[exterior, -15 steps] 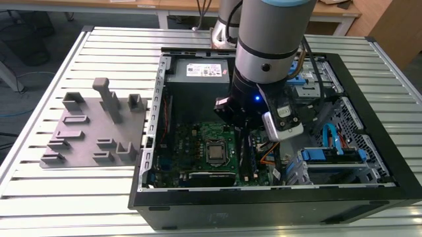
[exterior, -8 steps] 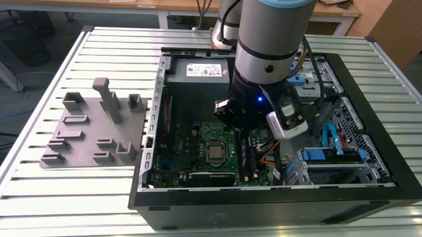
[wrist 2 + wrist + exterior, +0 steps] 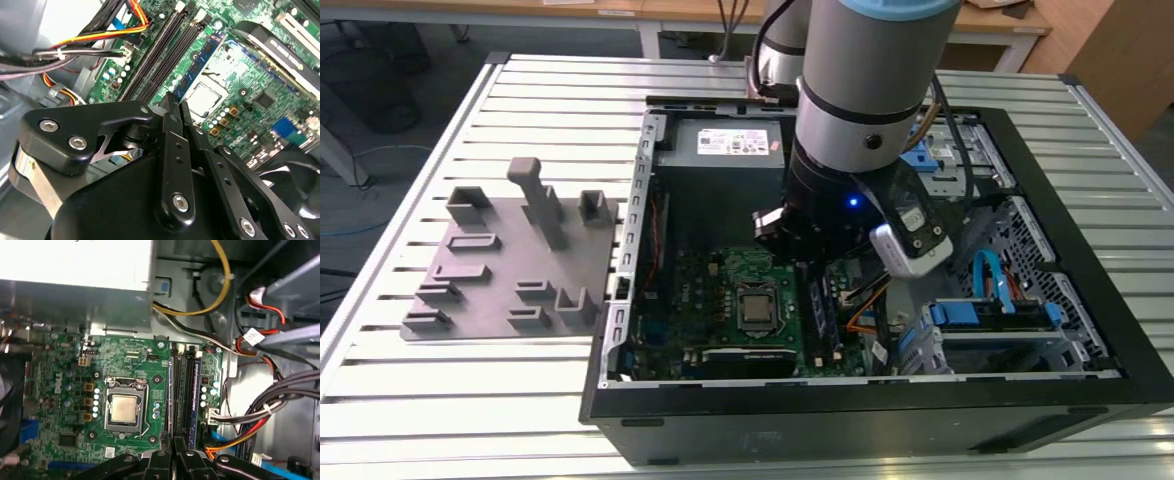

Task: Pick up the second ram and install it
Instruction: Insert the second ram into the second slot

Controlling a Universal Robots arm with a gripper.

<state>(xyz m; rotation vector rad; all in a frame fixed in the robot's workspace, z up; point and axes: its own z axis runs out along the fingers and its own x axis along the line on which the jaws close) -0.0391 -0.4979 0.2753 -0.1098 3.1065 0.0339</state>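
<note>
One open computer case (image 3: 624, 300), one motherboard (image 3: 65, 405) with one processor (image 3: 123, 408), one grey slotted block (image 3: 507, 262), one robot arm (image 3: 867, 90), one pincer (image 3: 172, 452), one slatted worktop (image 3: 467, 380).

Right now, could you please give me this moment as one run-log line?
gripper: shut, tips at one end of second ram | second ram: upright on motherboard beside CPU socket | seated: cannot tell

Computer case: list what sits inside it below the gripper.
Below the gripper lie the green motherboard, its processor socket and the memory slots, one holding a blue-green memory board. The gripper covers that board's far end.
</note>
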